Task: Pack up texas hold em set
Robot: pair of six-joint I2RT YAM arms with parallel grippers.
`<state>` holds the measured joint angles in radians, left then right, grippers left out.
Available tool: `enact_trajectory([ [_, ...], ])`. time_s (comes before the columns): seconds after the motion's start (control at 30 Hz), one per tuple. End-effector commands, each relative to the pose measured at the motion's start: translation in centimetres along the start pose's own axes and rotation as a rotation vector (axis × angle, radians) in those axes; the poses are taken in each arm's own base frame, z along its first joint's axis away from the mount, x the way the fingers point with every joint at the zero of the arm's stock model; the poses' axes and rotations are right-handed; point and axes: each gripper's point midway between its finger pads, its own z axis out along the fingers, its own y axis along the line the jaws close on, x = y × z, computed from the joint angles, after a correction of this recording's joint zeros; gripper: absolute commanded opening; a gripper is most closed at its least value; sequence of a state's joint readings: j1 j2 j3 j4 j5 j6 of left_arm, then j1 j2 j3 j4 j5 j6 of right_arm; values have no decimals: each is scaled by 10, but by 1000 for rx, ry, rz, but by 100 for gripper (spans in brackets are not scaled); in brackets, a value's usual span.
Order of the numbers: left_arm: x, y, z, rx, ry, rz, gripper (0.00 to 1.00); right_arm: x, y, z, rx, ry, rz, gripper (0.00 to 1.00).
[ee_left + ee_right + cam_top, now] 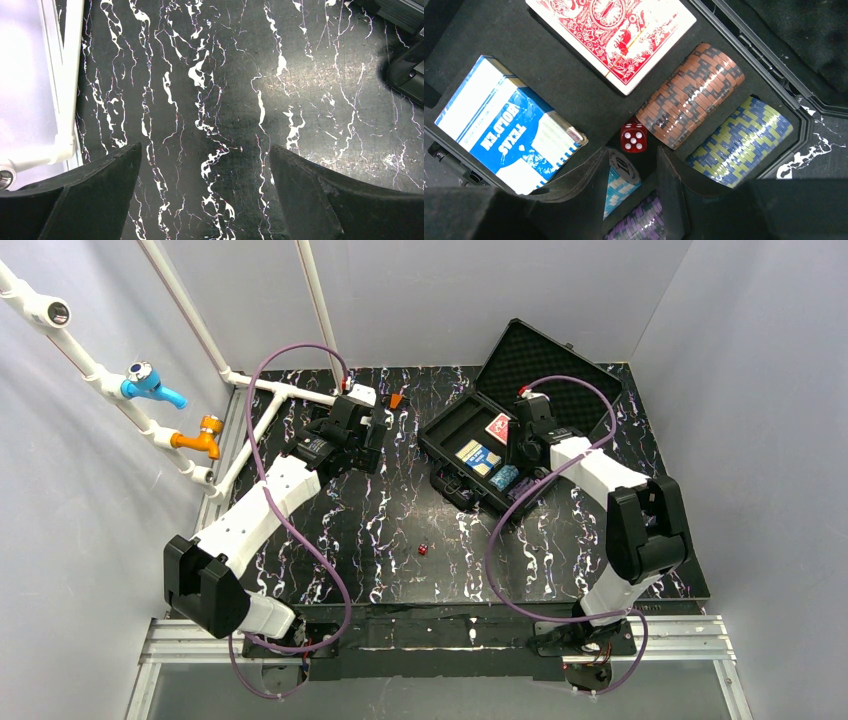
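Observation:
The black case [436,445] lies open at the back right, its foam-lined lid [550,365] propped up behind. In the right wrist view it holds a blue card deck [509,125], a red deck [611,30], and brown [691,95], blue-yellow [739,142], light blue [621,182] and purple [639,222] chip stacks. A red die [633,136] rests in the case just past my right gripper [631,156], which is open over the case [515,445], its jaws either side of the light blue stack. A second red die [422,550] lies on the table. My left gripper [205,147] is open and empty above bare table [372,435].
White pipes [255,400] with a blue valve [150,383] and an orange valve [200,435] run along the left side. A small orange object [397,400] sits near the back by the left gripper. Grey walls enclose the marbled black table [380,510].

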<state>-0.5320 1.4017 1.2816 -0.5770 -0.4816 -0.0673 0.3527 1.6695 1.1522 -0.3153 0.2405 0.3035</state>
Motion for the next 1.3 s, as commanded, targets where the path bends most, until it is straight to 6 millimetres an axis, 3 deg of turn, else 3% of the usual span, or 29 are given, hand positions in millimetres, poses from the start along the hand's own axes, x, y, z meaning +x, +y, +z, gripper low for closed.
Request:
enact_trajectory([
  [0.0, -1, 3, -3, -3, 3, -4, 99, -30, -4, -28, 2, -72, 7, 48],
  [0.23, -2, 3, -4, -1, 0, -6, 99, -35, -1, -42, -16, -62, -11, 52],
  [0.57, -2, 4, -4, -1, -3, -7, 99, -36, 21, -69, -175, -57, -79, 65],
  [0.77, -2, 4, -5, -4, -4, -8, 99, -30, 44, -93, -340, -62, -144, 71],
  [1.07, -2, 5, -5, -7, -5, -6, 99, -17, 75, -126, -448, -76, -233, 95],
  [1.27, -2, 6, -6, -12, -7, -5, 99, 1, 101, -142, -479, -58, -313, 97],
])
